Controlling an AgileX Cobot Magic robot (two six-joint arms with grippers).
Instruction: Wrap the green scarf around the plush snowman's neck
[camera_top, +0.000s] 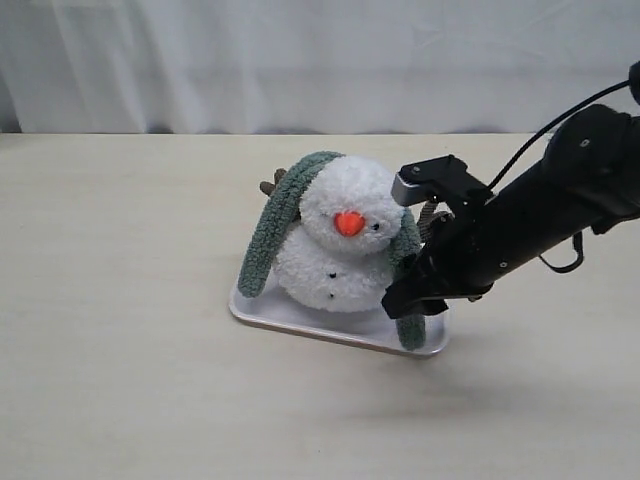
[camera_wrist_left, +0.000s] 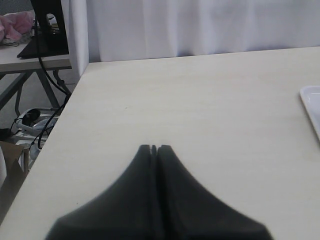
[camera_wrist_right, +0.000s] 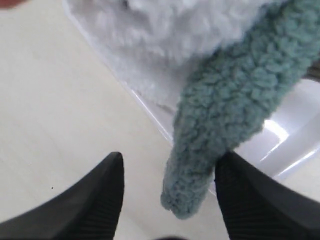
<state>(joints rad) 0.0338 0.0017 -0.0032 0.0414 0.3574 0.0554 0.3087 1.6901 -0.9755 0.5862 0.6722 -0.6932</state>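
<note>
Green scarf (camera_wrist_right: 235, 100) end hung between the parted jaws of my right gripper (camera_wrist_right: 172, 157); left gripper (camera_wrist_left: 154, 148) clenched, empty. A hard pull, I judged, could topple the plush snowman (camera_top: 335, 265).

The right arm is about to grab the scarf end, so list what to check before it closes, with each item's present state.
1. Right gripper open: ok, fingers spread either side of the green scarf's hanging end.
2. Scarf end clamped: not ok, nothing grips it yet.
3. Plush snowman upright on the tray: ok.
4. Scarf crossed in front of the neck: not ok, both ends hang down the sides.
5. Scarf seated in the crease behind: cannot tell, hidden.
6. Left gripper out of the way: ok, shut over bare table.
</note>
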